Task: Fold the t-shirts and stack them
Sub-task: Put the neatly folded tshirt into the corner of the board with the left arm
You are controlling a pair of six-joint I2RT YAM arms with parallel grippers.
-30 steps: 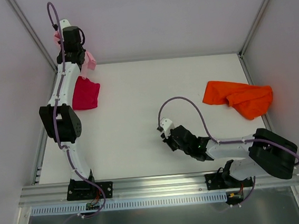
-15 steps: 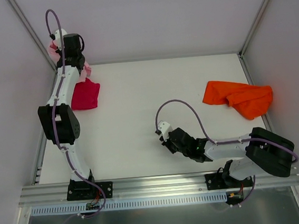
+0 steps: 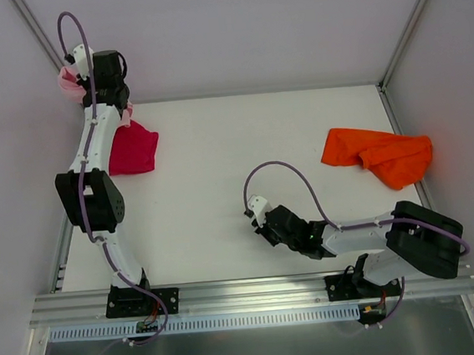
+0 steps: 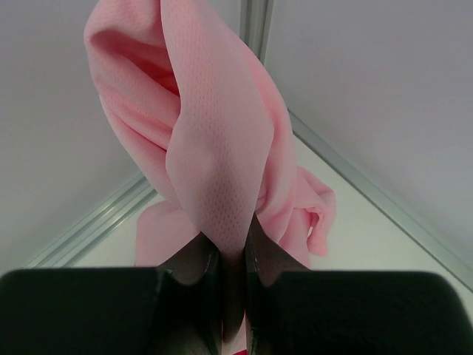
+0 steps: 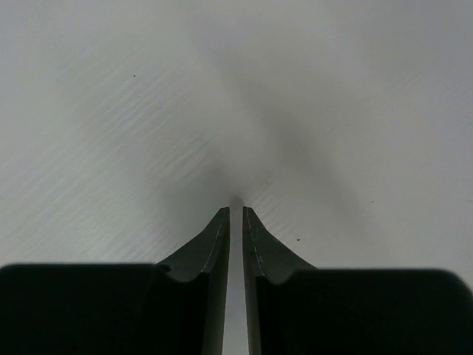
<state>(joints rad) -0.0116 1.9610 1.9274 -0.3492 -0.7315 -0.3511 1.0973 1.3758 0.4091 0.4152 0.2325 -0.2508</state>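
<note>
**Pink shirt hoisted at the far-left corner**

My left pincer (image 4: 233, 248) is pinching a fold of the soft light pink cloth t-shirt (image 4: 214, 148). I hold it high against the far-left corner of the enclosure so that, as I judge it, its weight pulls it straight before I lay it flat to fold. The crimson-red cloth t-shirt (image 3: 133, 150) lies folded on the white table (image 3: 243, 152) just below that arm. The crumpled bright orange cloth t-shirt (image 3: 377, 154) lies well apart at the right edge. My right pincer (image 5: 236, 216) rests low over bare table, tips almost pressed together on nothing, out of the way.

A second ago the pink cloth hung about as high, just beside the crimson one. Since then my left arm has swung to the left, and my right has crept slightly leftward.
</note>
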